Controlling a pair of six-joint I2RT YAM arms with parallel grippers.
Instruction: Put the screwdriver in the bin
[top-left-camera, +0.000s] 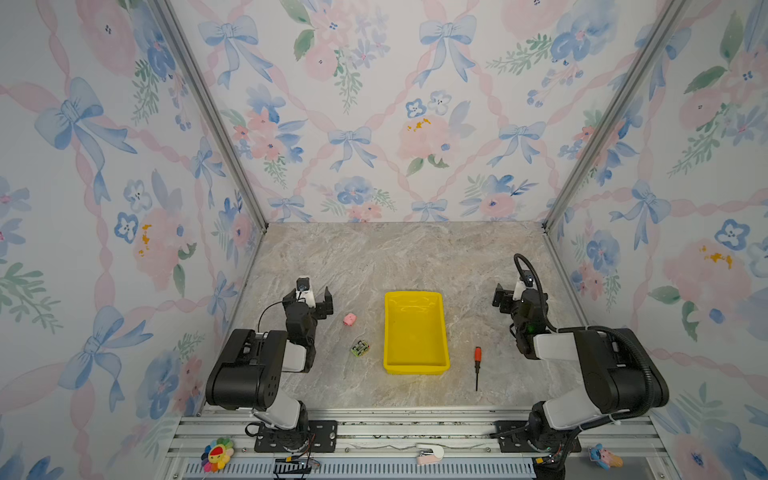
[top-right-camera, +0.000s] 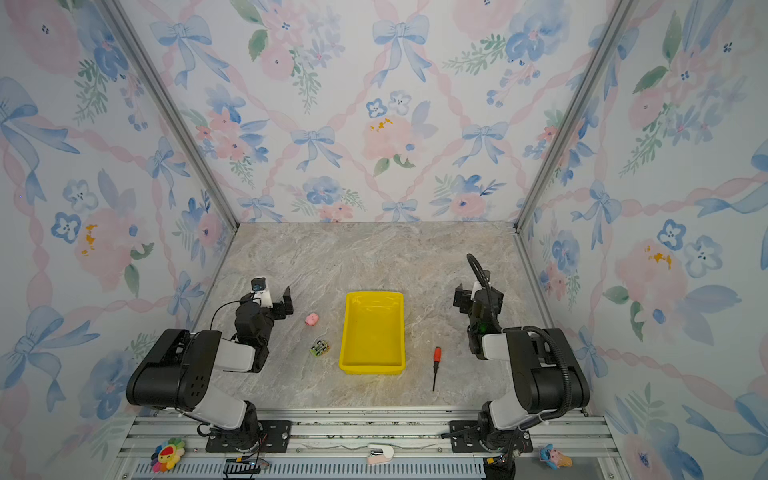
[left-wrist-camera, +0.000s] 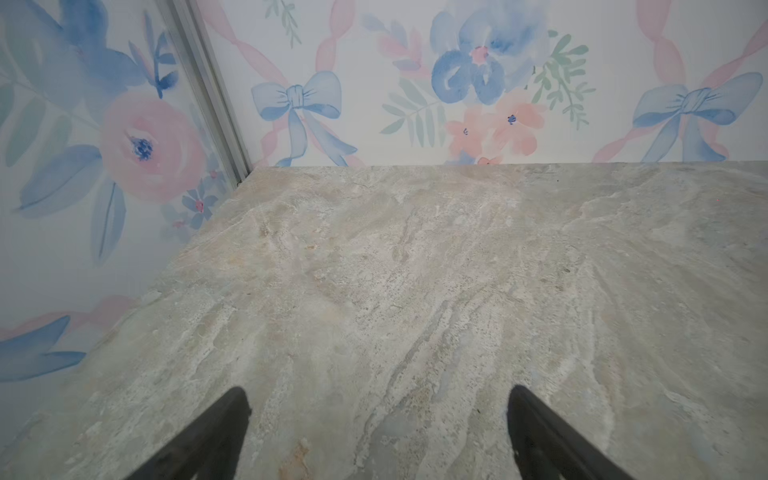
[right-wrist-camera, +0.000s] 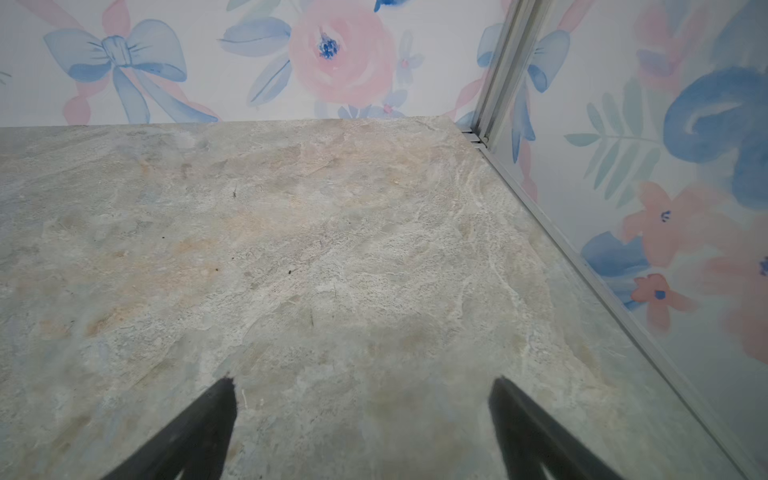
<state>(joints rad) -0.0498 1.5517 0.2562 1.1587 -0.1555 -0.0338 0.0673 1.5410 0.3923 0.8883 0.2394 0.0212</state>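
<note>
Red-handled screwdriver (top-left-camera: 477, 365): four o'clock of bin (top-left-camera: 417, 368).
My right gripper (top-left-camera: 501, 298): spread wide, empty.
Risk: slim, round; may roll from my pinch.

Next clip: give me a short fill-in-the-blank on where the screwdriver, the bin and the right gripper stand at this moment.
1. In both top views the screwdriver lies on the table to the ____ of the bin.
2. The pink toy and the green toy lie on the bin's ____ side.
3. The right gripper has its jaws ____, with nothing between them.

Missing words: right; left; open
</note>
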